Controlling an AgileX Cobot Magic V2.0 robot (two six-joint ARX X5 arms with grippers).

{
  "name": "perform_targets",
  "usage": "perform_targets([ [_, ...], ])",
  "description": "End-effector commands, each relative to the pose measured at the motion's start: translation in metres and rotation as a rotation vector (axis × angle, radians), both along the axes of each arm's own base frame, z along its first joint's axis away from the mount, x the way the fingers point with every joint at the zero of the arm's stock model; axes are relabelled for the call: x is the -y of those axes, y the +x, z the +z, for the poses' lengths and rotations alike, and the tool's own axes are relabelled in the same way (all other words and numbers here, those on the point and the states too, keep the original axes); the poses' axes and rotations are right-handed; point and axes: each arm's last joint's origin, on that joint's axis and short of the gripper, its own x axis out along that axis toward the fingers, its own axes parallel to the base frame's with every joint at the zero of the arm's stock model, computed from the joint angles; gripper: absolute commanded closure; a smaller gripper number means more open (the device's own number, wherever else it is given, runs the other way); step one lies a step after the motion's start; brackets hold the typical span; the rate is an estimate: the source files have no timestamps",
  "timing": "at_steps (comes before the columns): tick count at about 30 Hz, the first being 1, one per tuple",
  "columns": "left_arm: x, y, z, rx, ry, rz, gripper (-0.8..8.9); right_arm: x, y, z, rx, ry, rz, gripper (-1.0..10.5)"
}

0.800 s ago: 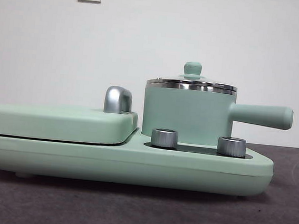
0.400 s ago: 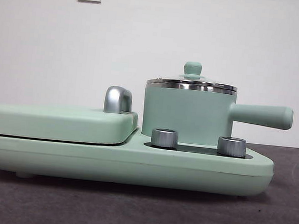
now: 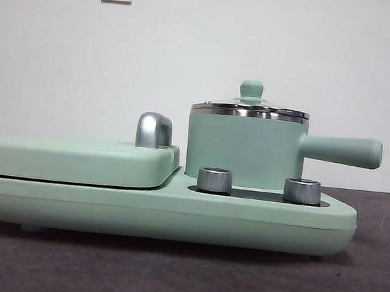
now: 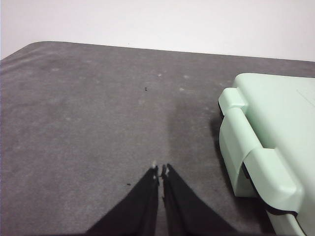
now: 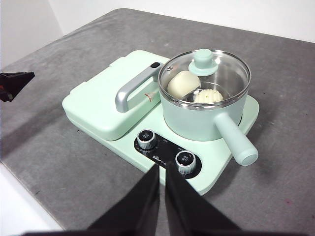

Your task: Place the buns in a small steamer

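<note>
The small steamer [image 3: 244, 151] [image 5: 204, 105] is a mint-green pot with a steel rim and a straight side handle. It stands on the right part of the cooker base, and its glass lid [image 5: 204, 73] with a green knob is on. Through the lid I see both buns inside: the smooth cream loaf [image 5: 183, 83] and the ridged bun with green flecks [image 5: 208, 96]. My right gripper [image 5: 161, 168] is shut and empty, high above the table in front of the cooker. My left gripper [image 4: 160, 170] is shut and empty over bare table beside the cooker's griddle end [image 4: 266, 142].
The flat mint-green griddle section [image 3: 76, 159] with a chrome handle [image 3: 153, 129] fills the cooker's left part. Two chrome knobs [image 3: 214, 180] sit on the front below the pot. The grey table [image 5: 305, 123] ends at a near edge [image 5: 29, 206]. The left gripper's tip [image 5: 15, 82] shows in the right wrist view.
</note>
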Motion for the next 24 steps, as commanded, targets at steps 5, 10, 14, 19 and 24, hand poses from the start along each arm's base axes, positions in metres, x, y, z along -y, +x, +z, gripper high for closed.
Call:
perform_targets([
  [5, 0.000, 0.001, -0.007, -0.022, -0.006, 0.005, 7.94, 0.001, 0.000, 0.003, 0.022, 0.005, -0.003, 9.3],
  [10, 0.000, 0.001, -0.007, -0.022, -0.006, 0.005, 7.94, 0.001, 0.009, -0.006, 0.068, 0.045, -0.136, 9.3],
  [14, 0.000, 0.001, -0.007, -0.022, -0.006, 0.005, 7.94, 0.005, 0.027, -0.035, 0.173, 0.104, -0.332, 9.3],
  [19, 0.000, 0.001, -0.007, -0.022, -0.006, 0.005, 7.94, 0.014, 0.041, -0.082, 0.204, 0.094, -0.534, 9.3],
  [24, 0.000, 0.001, -0.007, -0.022, -0.006, 0.005, 7.94, 0.025, 0.048, -0.126, 0.183, 0.041, -0.743, 9.3],
])
